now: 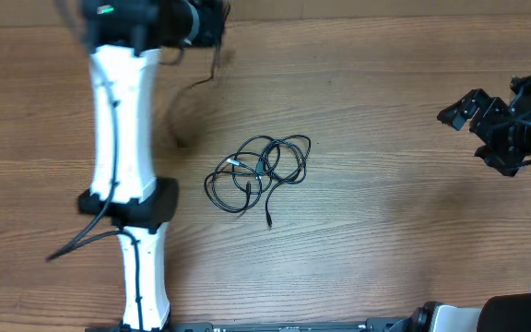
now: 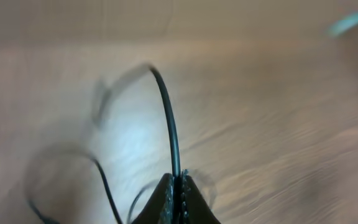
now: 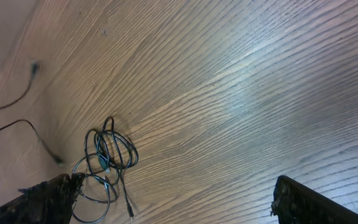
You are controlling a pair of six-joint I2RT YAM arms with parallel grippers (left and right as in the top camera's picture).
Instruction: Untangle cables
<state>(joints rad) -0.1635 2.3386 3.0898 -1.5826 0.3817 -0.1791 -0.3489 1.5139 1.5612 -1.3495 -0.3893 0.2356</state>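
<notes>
The wooden table (image 1: 385, 231) carries a tangle of cables (image 1: 258, 171). Well beyond that tangle, the left pincer (image 2: 178, 182) is clenched on a single cable (image 2: 169, 118), probably to keep it separate. The right pincer (image 3: 176, 193) hangs released to the tangle's side.

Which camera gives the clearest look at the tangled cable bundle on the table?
Overhead: the cable bundle lies whole, sharp and unobstructed. Right wrist shows it at the frame's lower left. Left wrist is blurred, showing only one cord pinched in the left end effector.
</notes>
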